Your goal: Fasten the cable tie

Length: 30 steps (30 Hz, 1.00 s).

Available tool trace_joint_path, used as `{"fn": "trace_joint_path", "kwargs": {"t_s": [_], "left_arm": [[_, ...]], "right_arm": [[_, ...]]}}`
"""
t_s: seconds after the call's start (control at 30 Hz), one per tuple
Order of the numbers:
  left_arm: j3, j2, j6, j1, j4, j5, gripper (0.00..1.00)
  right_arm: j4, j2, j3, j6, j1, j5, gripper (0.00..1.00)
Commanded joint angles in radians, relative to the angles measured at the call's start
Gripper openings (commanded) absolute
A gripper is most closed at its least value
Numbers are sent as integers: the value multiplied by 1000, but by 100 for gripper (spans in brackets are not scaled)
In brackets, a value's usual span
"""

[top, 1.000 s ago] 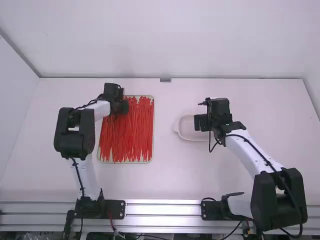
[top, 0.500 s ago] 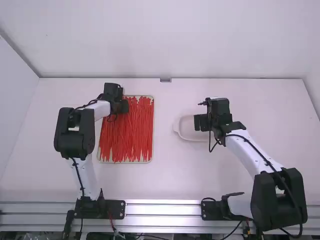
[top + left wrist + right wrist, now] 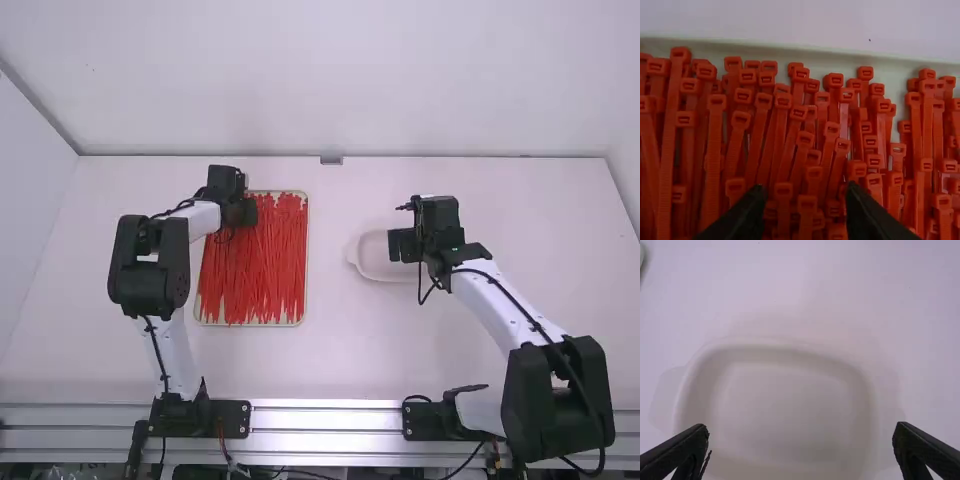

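Left arm: folded back at the elbow, wrist reaching to the far left corner of the tray (image 3: pixel 305 308). Left claw (image 3: pixel 238 212) low over the red cable ties (image 3: pixel 255 265), fingers apart, nothing between them; the wrist view shows the tips among the tie heads, near the tray's rim.

Right arm: stretched forward and inward. Right claw (image 3: pixel 400 245) above the right part of the white dish (image 3: pixel 370 262), spread wide, holding nothing.

Count: two arms, one tray, one dish. Ties are too many to count, a dense pile lying lengthwise and covering the tray.

Room: bare desk (image 3: pixel 380 330) between tray and dish, and wide margins at the desk's right and near sides.
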Motion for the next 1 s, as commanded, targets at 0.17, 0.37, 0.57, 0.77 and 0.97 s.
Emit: {"fn": "trace_joint_path", "kwargs": {"t_s": [0.17,0.37,0.57,0.77,0.97], "left_arm": [[55,12,-6,4,-61,4,23],[55,12,-6,4,-58,4,21],[54,12,-6,4,-58,4,20],[54,12,-6,4,-60,3,8],[51,12,-6,4,-62,0,2]], "right_arm": [[2,3,30,4,1,6,98],[1,3,30,4,1,6,98],[-7,3,30,4,1,6,98],[-11,3,30,4,1,6,98],[-11,3,30,4,1,6,98]]}}
